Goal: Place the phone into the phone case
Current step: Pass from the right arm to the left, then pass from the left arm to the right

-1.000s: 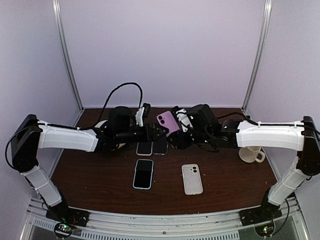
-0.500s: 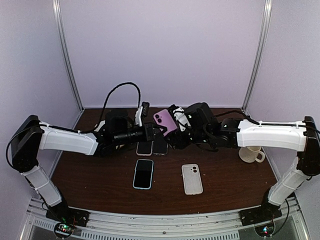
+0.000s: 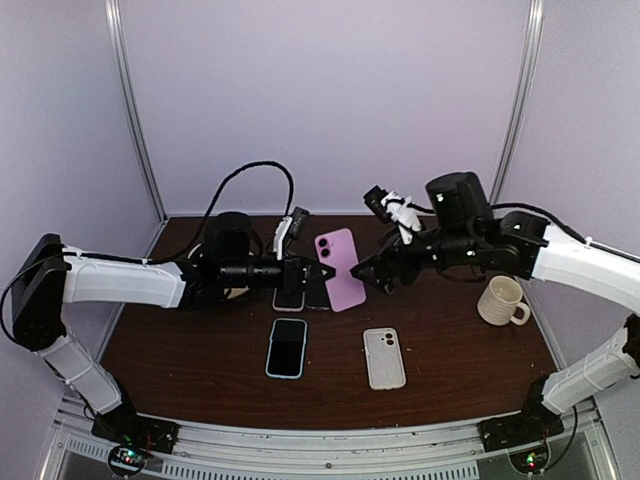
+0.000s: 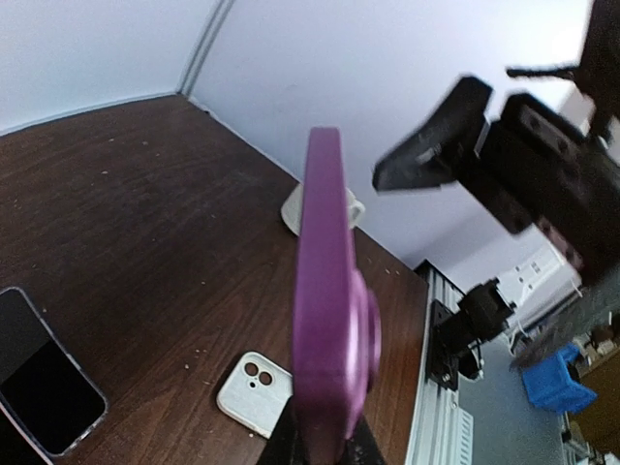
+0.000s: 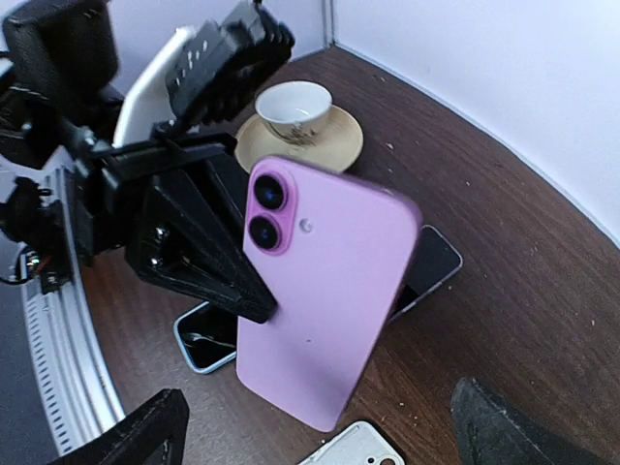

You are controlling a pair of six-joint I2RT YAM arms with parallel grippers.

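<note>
The purple phone (image 3: 340, 270) hangs upright above the table's middle, camera side toward the right arm. My left gripper (image 3: 322, 272) is shut on its edge; in the left wrist view the phone (image 4: 325, 291) stands edge-on between the jaws of the left gripper (image 4: 325, 448). My right gripper (image 3: 376, 272) is open, just right of the phone and apart from it. In the right wrist view the phone (image 5: 325, 300) faces the right gripper (image 5: 325, 431), whose jaws are spread wide. The white phone case (image 3: 384, 357) lies flat on the table near the front, camera holes up.
A blue-edged phone (image 3: 287, 347) lies left of the case. Two dark phones (image 3: 303, 295) lie under the held phone. A cream mug (image 3: 503, 300) stands at the right. A cup on a saucer (image 5: 298, 121) sits at the back left.
My left gripper has shut on the purple phone. The right gripper has let go, opened wide and drawn back to the right. The phone now hangs lower and more upright.
</note>
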